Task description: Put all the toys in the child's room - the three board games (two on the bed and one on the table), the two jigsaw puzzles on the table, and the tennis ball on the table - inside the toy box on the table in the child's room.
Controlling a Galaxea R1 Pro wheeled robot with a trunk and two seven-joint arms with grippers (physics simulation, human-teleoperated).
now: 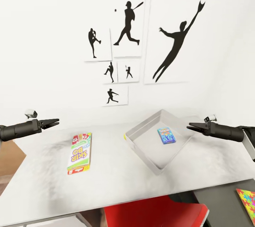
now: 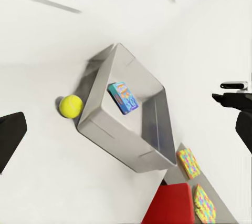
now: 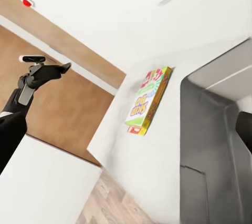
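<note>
Nearest, two bright multicoloured jigsaw puzzles point(image 2: 188, 163) lie low beside the pale grey bench point(image 1: 117, 181), not yet put away. On the bench a flat, colourful Skip-Bo board game box point(image 1: 80, 153) waits too. Beyond it the open square grey toy box point(image 1: 143, 152) holds one small blue game box point(image 1: 166, 136), with the yellow tennis ball point(image 2: 70, 106) outside touching its wall (mostly undone, I judge). The left gripper point(image 1: 53, 122) and right gripper point(image 1: 193, 126) hover slightly parted, empty.

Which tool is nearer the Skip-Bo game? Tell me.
Left. The left tool hovers just beyond the Skip-Bo game on its left side; the right tool is across the toy box from it.
</note>
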